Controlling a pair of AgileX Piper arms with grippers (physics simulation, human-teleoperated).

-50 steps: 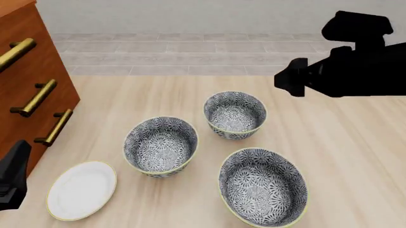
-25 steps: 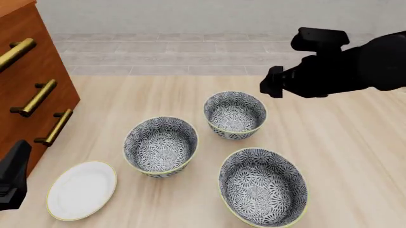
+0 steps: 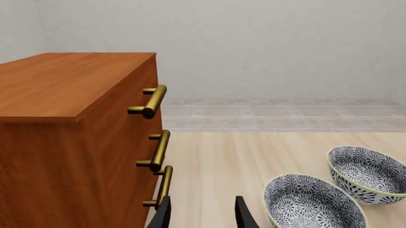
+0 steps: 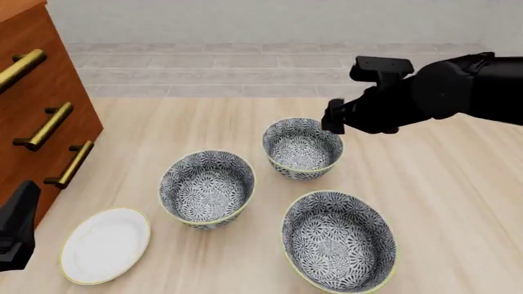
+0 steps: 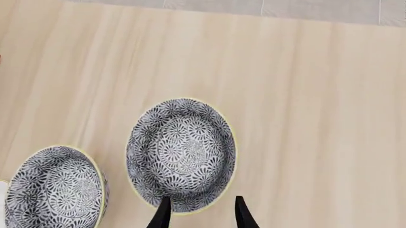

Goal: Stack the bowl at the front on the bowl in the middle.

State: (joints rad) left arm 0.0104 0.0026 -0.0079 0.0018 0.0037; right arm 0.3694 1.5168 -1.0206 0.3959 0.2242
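The right arm (image 4: 425, 98) has come nearer three patterned bowls (image 4: 207, 187)

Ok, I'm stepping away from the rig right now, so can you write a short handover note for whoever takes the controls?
Left gripper: open, empty, beside the drawer cabinet.
Right gripper: open, empty, hovering above the rim of the bowl at the back.
The bowl in the middle stands apart from it, nothing inside.
Done: nothing gripped yet.
Left: grasp the rim, lift, set it in the bowl in the middle.
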